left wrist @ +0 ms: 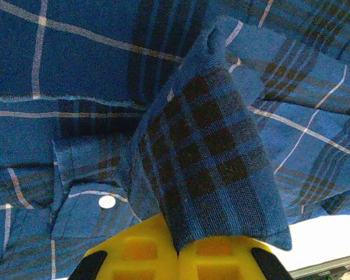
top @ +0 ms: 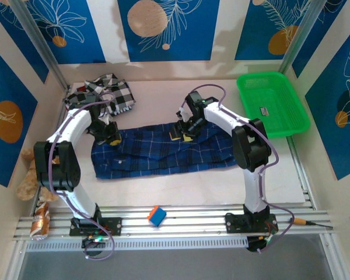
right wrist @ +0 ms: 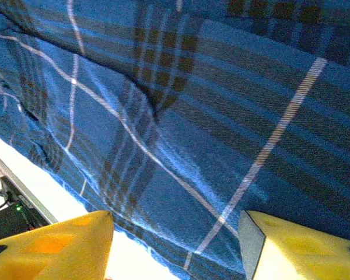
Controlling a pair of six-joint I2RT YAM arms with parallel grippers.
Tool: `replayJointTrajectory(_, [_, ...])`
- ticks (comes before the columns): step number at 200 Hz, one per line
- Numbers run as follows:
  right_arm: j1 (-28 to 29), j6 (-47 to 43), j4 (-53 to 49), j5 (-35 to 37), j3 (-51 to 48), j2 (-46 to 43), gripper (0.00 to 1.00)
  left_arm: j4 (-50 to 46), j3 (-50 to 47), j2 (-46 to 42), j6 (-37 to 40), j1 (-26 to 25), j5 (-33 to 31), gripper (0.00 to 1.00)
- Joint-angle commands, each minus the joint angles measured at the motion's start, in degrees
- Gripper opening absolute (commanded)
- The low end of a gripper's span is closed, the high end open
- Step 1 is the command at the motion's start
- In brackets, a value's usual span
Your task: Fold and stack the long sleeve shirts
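The dark blue plaid shirt [top: 163, 150] lies spread across the middle of the table. My left gripper [top: 112, 139] sits at its left end, shut on a fold of the plaid cloth [left wrist: 210, 157] that rises from between the yellow fingers [left wrist: 140, 251]. My right gripper [top: 184, 135] hovers over the shirt's upper middle, open, with its yellow fingers [right wrist: 58, 248] wide apart above the blue plaid fabric [right wrist: 181, 146] near its edge. The black-and-white checked shirt [top: 102, 93] lies crumpled at the back left corner.
A green plastic basket [top: 272, 102] stands at the back right. A brown teddy bear [top: 30, 175] lies off the table's left edge. A small blue and orange block [top: 156, 216] rests on the front rail between the arm bases.
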Motion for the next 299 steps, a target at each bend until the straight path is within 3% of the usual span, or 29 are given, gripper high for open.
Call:
replayJointTrajectory(1, [0.22, 0.93, -2.43, 1.27, 2.23, 1.57, 0.60, -2.78, -0.61, 2.66, 2.46, 1.38, -3.45, 0.06])
replayJointTrajectory(11, [0.13, 1.24, -2.51, 1.51, 2.49, 2.12, 0.60, -3.31, -0.20, 3.68, 2.58, 1.68, -6.47, 0.15])
replayJointTrajectory(32, [-0.11, 1.53, -2.90, 1.61, 3.52, 3.04, 0.60, -6.32, 2.80, 5.79, 2.14, 2.38, -17.35, 0.58])
replayJointTrajectory(50, [-0.12, 1.52, -2.99, 1.69, 3.93, 3.18, 0.60, -8.04, 6.59, 6.04, 1.02, 2.58, -23.88, 0.72])
replayJointTrajectory(69, [-0.18, 1.52, -3.18, 2.13, 3.95, 2.96, 0.60, -7.87, 9.66, 4.72, -0.26, 2.42, -24.45, 0.80])
replayJointTrajectory(103, [-0.70, 1.51, -3.17, 4.15, 3.83, 0.91, 0.59, -4.33, 9.19, -0.23, -2.69, 1.47, -17.43, 0.79])
replayJointTrajectory(131, [-1.67, 2.19, -4.01, 6.36, 3.40, -2.51, 0.59, -0.23, 6.23, -3.35, -3.34, -2.75, -11.40, 0.72])
replayJointTrajectory(151, [-2.28, 3.85, -6.97, 11.16, 3.47, -4.67, 0.60, 0.96, 3.77, -2.44, -3.88, -5.20, -12.61, 0.55])
replayJointTrajectory(169, [-3.61, 7.50, -9.36, 15.41, 2.11, -6.39, 0.59, 4.16, 1.23, -0.81, -4.82, -6.83, -13.06, 0.45])
replayJointTrajectory(237, [-7.02, 16.21, -3.76, 17.53, -8.41, -8.24, 0.56, 12.81, -2.80, 8.18, -9.50, -10.52, -14.46, 0.37])
replayJointTrajectory(299, [-9.92, 20.07, -3.92, 22.20, -0.93, 2.41, 0.53, 16.39, -11.12, 9.22, -10.63, -10.52, -11.99, 0.37])
